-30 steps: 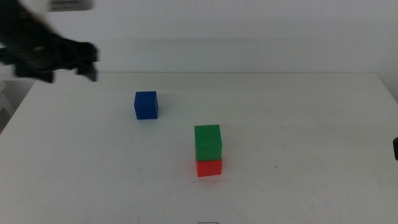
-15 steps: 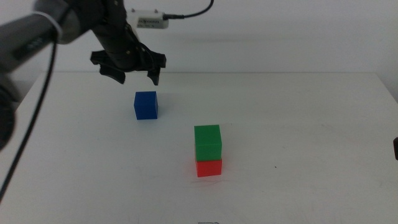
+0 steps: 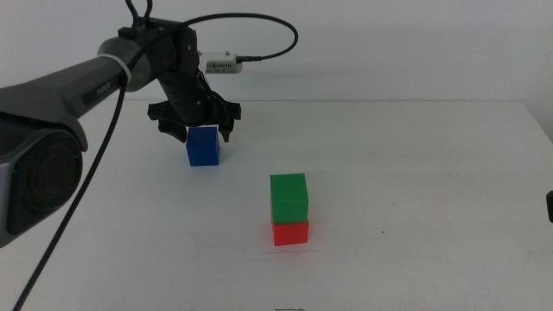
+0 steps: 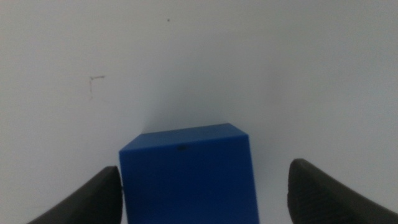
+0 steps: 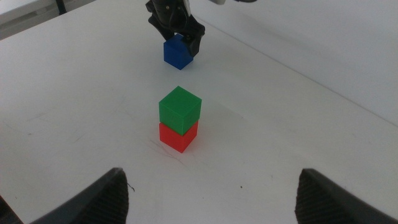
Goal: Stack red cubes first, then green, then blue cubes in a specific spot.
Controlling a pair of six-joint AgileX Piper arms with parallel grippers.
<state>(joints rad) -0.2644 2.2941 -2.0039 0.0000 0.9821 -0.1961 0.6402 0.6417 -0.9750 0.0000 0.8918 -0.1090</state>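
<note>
White tabletop (image 3: 415, 155) is filling every view. The green (image 3: 289, 198) cube is being carried on the red cubes (image 3: 291, 232) piece near the middle, while the blue cubes (image 3: 202, 145) piece is sitting alone, well apart on the left arm's side. The left gripper (image 3: 195, 130) is being held directly above it, jaws spread wide and straddling the cube without touching. The right gripper (image 5: 211, 186), also open, is being kept back near the table's edge.

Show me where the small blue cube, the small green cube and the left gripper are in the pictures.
small blue cube (image 3: 203, 148), middle view: its front face.
small green cube (image 3: 289, 201), middle view: its front face.
left gripper (image 3: 198, 126), middle view: between its open jaws, above the blue cube.
</note>
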